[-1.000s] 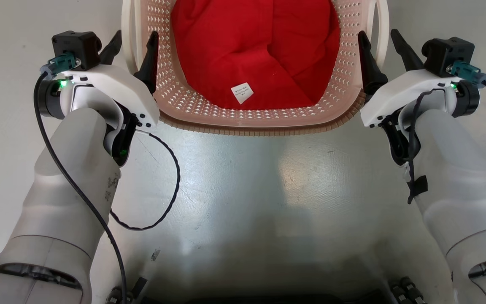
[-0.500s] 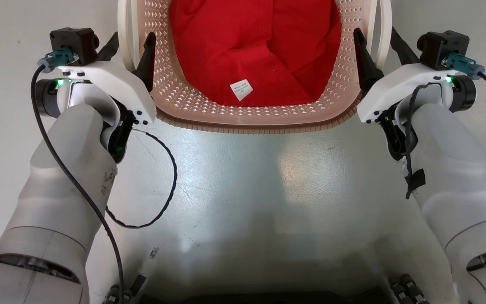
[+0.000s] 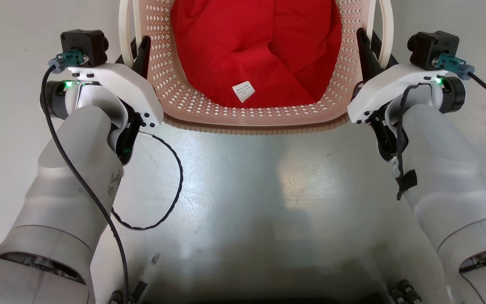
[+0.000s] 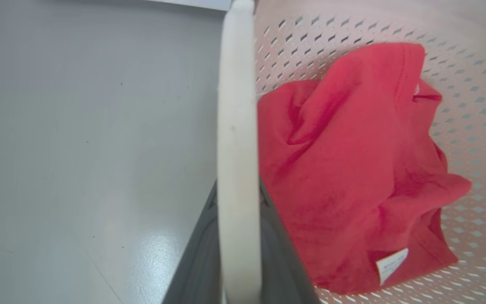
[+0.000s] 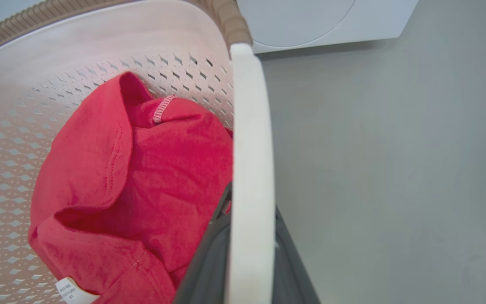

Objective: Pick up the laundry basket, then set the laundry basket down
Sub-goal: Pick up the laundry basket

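The floor [image 3: 247,190] is pale grey, smooth and glossy, with soft patches of reflected light just in front of the laundry basket [image 3: 251,122]. Beyond the basket's far end, the right wrist view shows the lower part of a white appliance [image 5: 310,21] with a round front panel standing on this floor.

There is one basket, cream with perforated walls and a brown ribbed rim. It has two white side handles and holds one crumpled red garment [image 3: 260,46], which carries one small white label [image 3: 243,91] near the basket's near wall. Two end effectors are at work, one on each side of the basket.

The left end effector [image 3: 138,42] is at the basket's left side, closed onto the left handle [image 4: 236,147]. In the left wrist view the white bar runs straight up between the two dark fingers [image 4: 198,257], which press against both of its sides. The right end effector [image 3: 366,36] is at the basket's right side and is closed the same way on the right handle [image 5: 249,169], with one finger inside the basket and one outside it.

The basket sits between the two end effectors, its near rim towards the robot. I cannot tell whether its base touches the floor.
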Controlling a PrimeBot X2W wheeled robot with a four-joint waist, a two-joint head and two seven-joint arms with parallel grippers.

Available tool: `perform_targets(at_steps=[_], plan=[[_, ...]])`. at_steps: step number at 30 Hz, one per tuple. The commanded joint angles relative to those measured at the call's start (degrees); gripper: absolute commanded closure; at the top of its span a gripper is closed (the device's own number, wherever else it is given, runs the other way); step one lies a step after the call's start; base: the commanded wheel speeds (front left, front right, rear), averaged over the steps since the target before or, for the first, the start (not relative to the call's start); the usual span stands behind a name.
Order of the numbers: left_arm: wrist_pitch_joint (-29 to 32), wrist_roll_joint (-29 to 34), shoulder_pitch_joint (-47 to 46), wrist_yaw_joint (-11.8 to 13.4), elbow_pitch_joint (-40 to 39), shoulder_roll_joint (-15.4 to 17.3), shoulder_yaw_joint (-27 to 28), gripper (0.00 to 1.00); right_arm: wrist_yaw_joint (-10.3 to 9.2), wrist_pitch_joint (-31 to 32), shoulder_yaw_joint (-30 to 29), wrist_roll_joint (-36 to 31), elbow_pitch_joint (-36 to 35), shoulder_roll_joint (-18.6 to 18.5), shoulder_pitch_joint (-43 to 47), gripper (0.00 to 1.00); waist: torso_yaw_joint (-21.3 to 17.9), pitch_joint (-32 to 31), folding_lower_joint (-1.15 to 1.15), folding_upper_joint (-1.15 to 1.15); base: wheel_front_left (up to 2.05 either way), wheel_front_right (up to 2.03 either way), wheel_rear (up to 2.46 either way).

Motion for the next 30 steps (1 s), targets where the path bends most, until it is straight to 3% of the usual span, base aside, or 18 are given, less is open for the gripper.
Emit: perform_targets(at_steps=[1, 12, 30], plan=[[-0.3, -0.6, 1.0, 0.0, -0.1, 3.1, 0.6, 1.0, 0.43, -0.5, 1.0, 0.2, -0.7, 0.1, 2.4, 1.0, -0.1, -0.6, 0.0, 0.0, 0.0, 0.0, 0.0], [-0.3, -1.6, 4.0, 0.0, 2.1, 1.6, -1.5, 1.0, 0.43, -0.5, 2.2, 2.0, 0.1, 0.1, 6.1, 1.0, -0.2, -7.2, 0.0, 0.0, 0.0, 0.0, 0.0], [3.7, -7.2, 15.0, 0.0, 4.0, 0.0, -6.0, 1.0, 0.43, 1.9, 9.8, 10.7, 6.5, 0.2, 15.6, 1.0, -0.9, -25.5, 0.0, 0.0, 0.0, 0.0, 0.0]])
